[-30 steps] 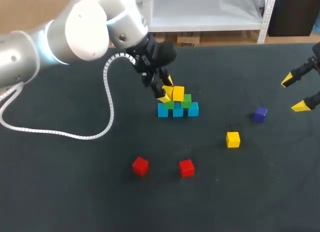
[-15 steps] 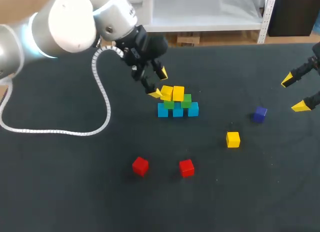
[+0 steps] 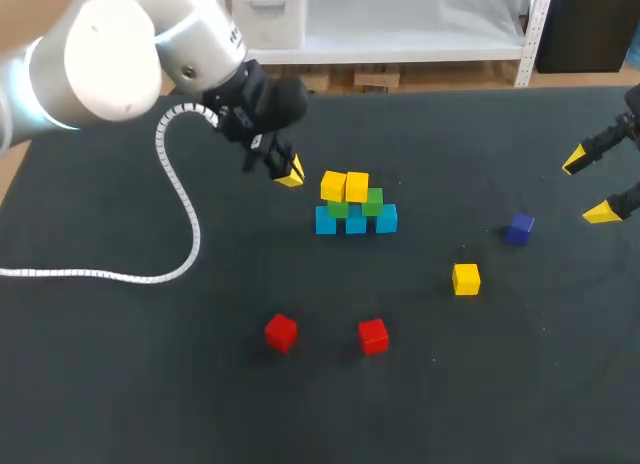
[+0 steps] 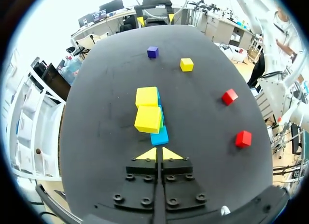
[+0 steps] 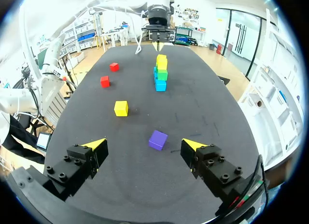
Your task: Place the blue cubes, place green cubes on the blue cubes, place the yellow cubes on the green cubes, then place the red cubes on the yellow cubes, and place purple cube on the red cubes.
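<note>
L arm: enters from upper left; L fingers (image 3: 290, 173) pinched together, tips touching, nothing held. They sit just left of the stack (image 3: 355, 206), not touching it.
Change: 1 s ago the tips were right at the top yellows. The arm has since backed off up-left, and nothing on the stack has shifted.
Stack: centre of frame; blue cubes (image 3: 356, 222) in a bottom row, green cubes (image 3: 374, 198) on them, yellow pair (image 3: 345, 186) side by side on top.
Meaning: yellow drop looks released OK; the tier stands unaided.
Loose: 3rd yellow cube (image 3: 466, 279) right of centre, red cubes (image 3: 281, 331) (image 3: 373, 335) lower centre, purple cube (image 3: 519, 228) right of stack; all on the counter (image 3: 150, 364), well apart from the stack.
R arm: right edge; R fingers (image 3: 600, 214) spread wide, empty, near the purple cube.
Next (guess): closed L fingers back to the left top yellow, to nudge it straight; needs a soft touch so the top tier isn't knocked off.
</note>
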Robot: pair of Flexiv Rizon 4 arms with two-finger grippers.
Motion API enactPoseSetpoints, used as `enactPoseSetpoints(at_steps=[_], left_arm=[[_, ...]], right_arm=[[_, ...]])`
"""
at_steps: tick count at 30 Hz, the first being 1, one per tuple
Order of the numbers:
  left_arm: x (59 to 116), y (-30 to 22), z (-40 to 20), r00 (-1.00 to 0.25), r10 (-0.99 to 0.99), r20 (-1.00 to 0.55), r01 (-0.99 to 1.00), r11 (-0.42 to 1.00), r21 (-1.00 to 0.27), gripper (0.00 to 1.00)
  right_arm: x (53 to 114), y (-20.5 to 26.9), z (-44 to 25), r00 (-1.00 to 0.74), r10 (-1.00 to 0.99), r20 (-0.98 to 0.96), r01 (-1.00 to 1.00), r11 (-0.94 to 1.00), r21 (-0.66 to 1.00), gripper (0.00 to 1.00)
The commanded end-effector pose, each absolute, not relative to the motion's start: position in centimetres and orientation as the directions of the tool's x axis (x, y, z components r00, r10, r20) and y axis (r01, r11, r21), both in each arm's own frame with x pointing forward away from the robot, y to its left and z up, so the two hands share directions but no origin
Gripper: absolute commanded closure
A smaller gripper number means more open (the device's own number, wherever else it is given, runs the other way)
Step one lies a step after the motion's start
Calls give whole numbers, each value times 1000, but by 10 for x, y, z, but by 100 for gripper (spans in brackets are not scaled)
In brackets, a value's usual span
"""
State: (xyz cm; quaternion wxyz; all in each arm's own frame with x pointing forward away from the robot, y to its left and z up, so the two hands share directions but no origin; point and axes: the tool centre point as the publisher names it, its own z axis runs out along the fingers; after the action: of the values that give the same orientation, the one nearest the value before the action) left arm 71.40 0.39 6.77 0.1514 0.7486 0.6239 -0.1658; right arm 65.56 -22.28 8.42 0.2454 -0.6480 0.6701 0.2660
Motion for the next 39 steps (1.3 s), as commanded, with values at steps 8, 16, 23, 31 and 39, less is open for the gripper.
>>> enactPoseSetpoints(at_steps=[8,16,23,31,39], left_arm=[[722,-2,56,150,880,-452,985,-172,-8,100],[722,-16,58,161,868,-471,983,-184,-3,100],[722,-20,57,167,865,-473,981,-193,-8,100],[720,-22,55,161,867,-472,982,-190,-13,100],[719,-23,54,157,867,-473,982,-187,-16,100]], right_arm=[[656,-223,84,-38,-736,-676,-999,17,38,0],[656,-223,84,-38,-736,-676,-999,17,38,0],[656,-223,84,-38,-736,-676,-999,17,38,0],[656,-223,84,-38,-736,-676,-999,17,38,0],[656,-223,84,-38,-736,-676,-999,17,38,0]])
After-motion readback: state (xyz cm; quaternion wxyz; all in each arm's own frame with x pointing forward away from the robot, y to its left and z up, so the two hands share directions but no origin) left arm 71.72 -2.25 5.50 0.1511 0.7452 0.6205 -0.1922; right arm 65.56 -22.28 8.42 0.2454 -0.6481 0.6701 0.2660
